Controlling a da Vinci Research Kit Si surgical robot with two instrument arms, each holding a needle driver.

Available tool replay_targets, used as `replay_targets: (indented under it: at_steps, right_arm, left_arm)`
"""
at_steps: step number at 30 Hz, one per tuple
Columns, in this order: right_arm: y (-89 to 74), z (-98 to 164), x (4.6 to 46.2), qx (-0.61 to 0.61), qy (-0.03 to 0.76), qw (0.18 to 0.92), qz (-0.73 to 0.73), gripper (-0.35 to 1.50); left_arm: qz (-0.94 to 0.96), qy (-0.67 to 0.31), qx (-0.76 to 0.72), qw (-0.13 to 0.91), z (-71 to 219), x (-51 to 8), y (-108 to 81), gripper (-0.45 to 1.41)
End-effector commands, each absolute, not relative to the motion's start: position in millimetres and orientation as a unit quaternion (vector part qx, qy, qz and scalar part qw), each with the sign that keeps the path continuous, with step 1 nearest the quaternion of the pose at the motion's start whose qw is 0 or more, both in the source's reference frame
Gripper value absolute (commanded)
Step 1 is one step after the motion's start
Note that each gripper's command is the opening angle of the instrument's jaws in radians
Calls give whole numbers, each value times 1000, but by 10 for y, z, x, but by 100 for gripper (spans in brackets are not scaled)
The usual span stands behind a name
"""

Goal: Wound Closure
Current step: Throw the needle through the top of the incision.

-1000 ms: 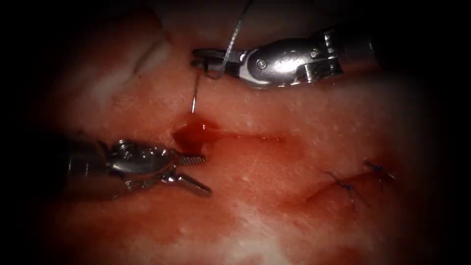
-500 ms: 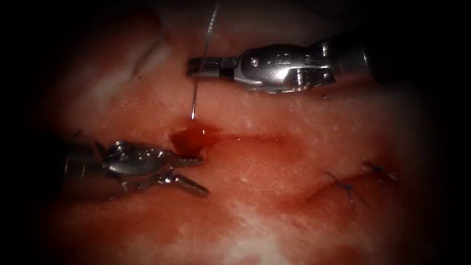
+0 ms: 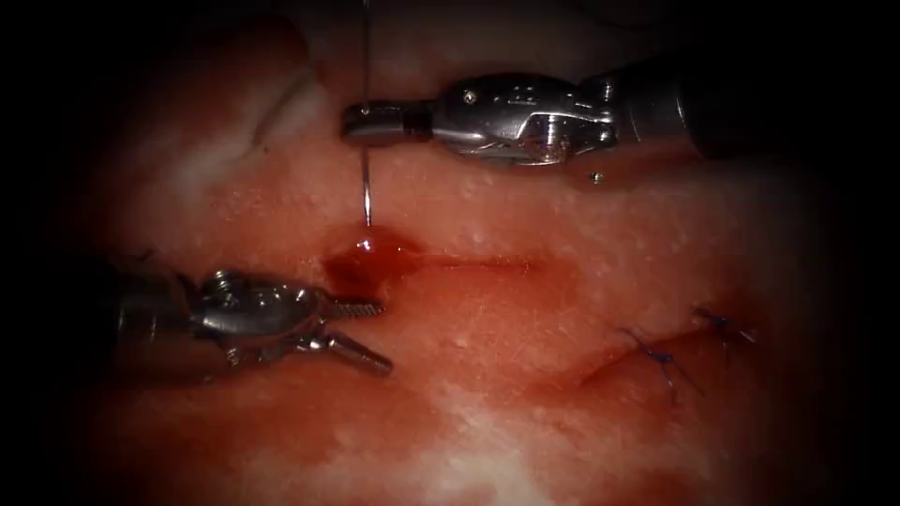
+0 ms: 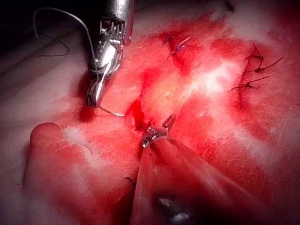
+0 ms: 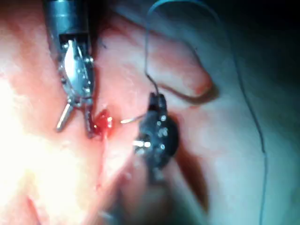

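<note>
Needle poised at the left end of the cut.
Right tool (image 3: 361,123) clamps the needle (image 3: 367,192) near its rear; tip is just short of the red fluid (image 3: 367,262). Left tool (image 3: 367,330) jaws apart, empty, on the tissue (image 3: 525,412).

no legible text, label, brand, number or sign appears on any surface. the metal body of the right arm's tool (image 3: 375,123) carries faint raised markings in the endoscope view; they cannot be read.
</note>
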State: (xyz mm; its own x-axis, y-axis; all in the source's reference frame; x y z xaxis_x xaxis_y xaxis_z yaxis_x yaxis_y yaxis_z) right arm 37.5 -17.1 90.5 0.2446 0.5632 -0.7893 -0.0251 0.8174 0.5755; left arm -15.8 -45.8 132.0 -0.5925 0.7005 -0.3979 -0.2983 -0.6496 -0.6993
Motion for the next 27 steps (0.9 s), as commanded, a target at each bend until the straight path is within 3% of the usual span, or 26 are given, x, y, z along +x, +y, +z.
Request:
replay_targets:
  at_steps: [1, 27]
  right_arm:
    - [-172, 910, 382, 237, 583, 752, 197, -35]
    - [-238, 898, 367, 404, 523, 702, 265, -35]
  left_arm:
    - [843, -296, -340, 295, 1327, -162, -461, 54]
    - [850, -291, -330, 289, 1329, -145, -463, 52]
